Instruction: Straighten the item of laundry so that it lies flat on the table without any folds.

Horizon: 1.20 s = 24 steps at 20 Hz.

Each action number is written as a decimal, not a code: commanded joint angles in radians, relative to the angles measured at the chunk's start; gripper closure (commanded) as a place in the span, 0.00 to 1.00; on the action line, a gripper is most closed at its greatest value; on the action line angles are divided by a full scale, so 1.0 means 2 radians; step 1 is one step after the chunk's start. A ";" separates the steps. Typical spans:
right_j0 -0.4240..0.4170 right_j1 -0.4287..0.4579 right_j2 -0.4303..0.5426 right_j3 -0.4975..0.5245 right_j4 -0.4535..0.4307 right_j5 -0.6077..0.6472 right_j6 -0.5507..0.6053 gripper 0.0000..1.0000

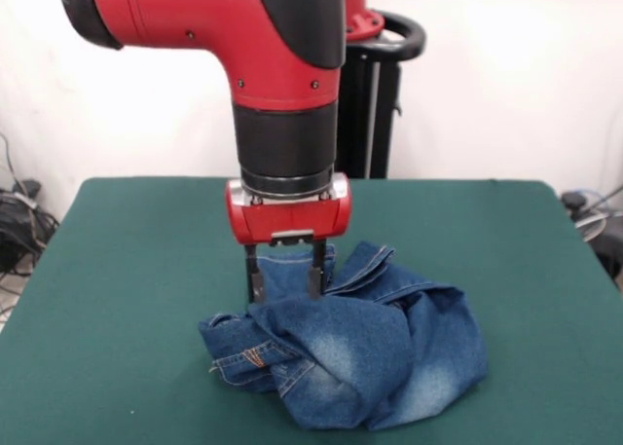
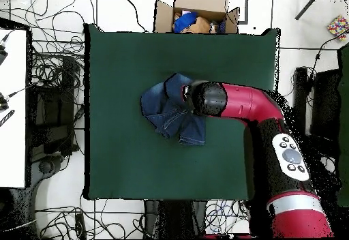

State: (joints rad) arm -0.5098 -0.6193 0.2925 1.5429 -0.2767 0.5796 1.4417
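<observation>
**A:** The gripper [image 1: 285, 275] was pointing straight down at the back of the jeans [image 1: 360, 352], its two fingers [image 1: 252, 278] a little way apart with a raised fold of denim sitting between them. Looked pinched to me, though I couldn't swear the pads were pressing the cloth.

**B:** Where were the jeans on the counter [image 1: 127, 270]?

**A:** Roughly in the middle, bunched into a crumpled heap, nowhere near flat. Faded whitish patches faced the front camera, and a bit of tan stitching showed at the lower left of the pile.

**B:** And from above?

**A:** The red arm [image 2: 249, 104] reached in from the side and its end covered part of the heap, so the gripper itself was hidden there. The jeans [image 2: 167, 111] sat well away from every edge of the green counter [image 2: 123, 162]. A cardboard box [image 2: 198, 12] with stuff in it stood just past one edge.
</observation>
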 commanded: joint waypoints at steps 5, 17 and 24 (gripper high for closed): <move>0.004 0.033 0.011 0.045 -0.019 -0.046 0.041 0.00; -0.008 0.058 0.015 0.017 -0.022 -0.047 0.014 0.00; -0.011 0.059 0.016 -0.009 -0.021 -0.022 -0.002 0.00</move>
State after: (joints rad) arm -0.5221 -0.5416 0.2925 1.5473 -0.2763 0.5081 1.4417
